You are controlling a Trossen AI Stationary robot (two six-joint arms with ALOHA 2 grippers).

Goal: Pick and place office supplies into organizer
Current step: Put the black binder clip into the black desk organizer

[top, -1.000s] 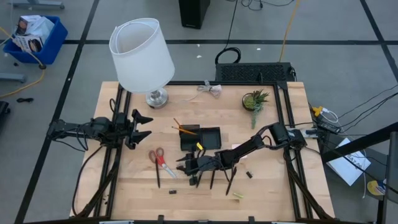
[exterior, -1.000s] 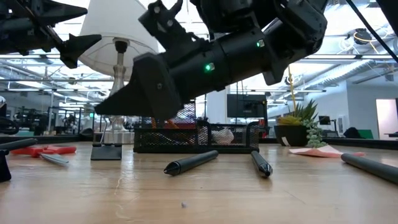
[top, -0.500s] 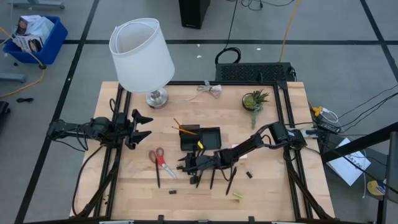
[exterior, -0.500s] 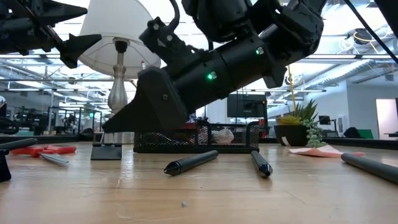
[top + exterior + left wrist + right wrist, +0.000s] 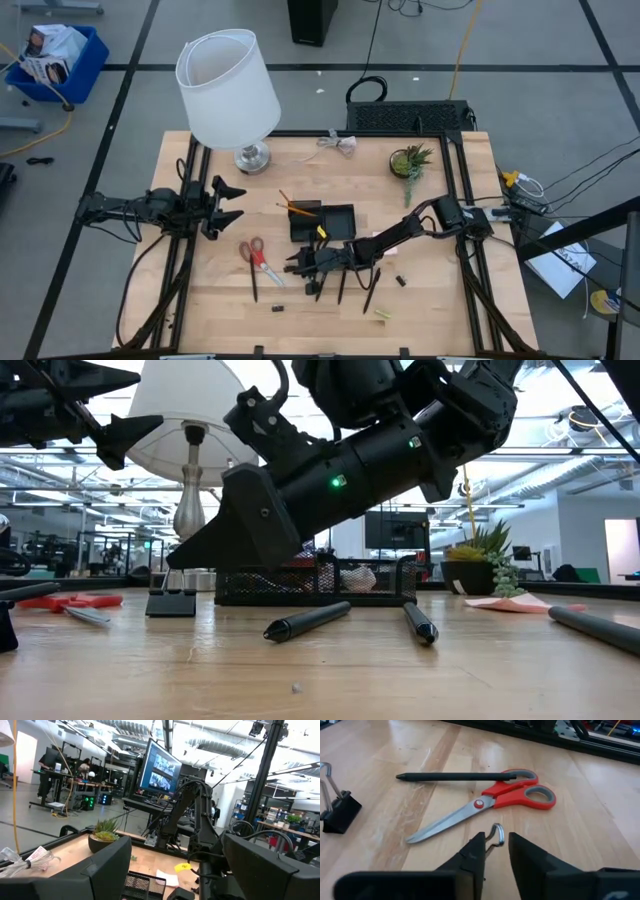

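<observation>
We see the right gripper [image 5: 296, 266] low over the middle of the counter [image 5: 440, 310], just near of the organizer [image 5: 322, 222]. In its wrist view the fingers [image 5: 470, 857] stand a narrow gap apart, with the silver wire loop of a binder clip [image 5: 496, 834] between them; whether they press on it we cannot tell. Beyond the fingertips in that view lie the red-handled scissors [image 5: 490, 805], blades closed, with a black pen [image 5: 452, 777] touching the far handle, and a second binder clip [image 5: 337, 810] standing off to one side.

The left gripper [image 5: 232, 202] waits at the left edge of the counter, raised, its fingers spread wide and holding nothing.

From above, the scissors [image 5: 256, 255] lie left of the right gripper, and three more dark pens [image 5: 342, 286] lie just under and right of the arm. The organizer sits at mid-counter with orange pencils [image 5: 291, 207] sticking out of its left end. The lamp [image 5: 228, 88] and small plant [image 5: 410, 160] stand along the far edge. The near right corner of the counter has open wood around a small dark piece [image 5: 400, 281] and a pale scrap [image 5: 384, 315].

We can read no writing or labels.
</observation>
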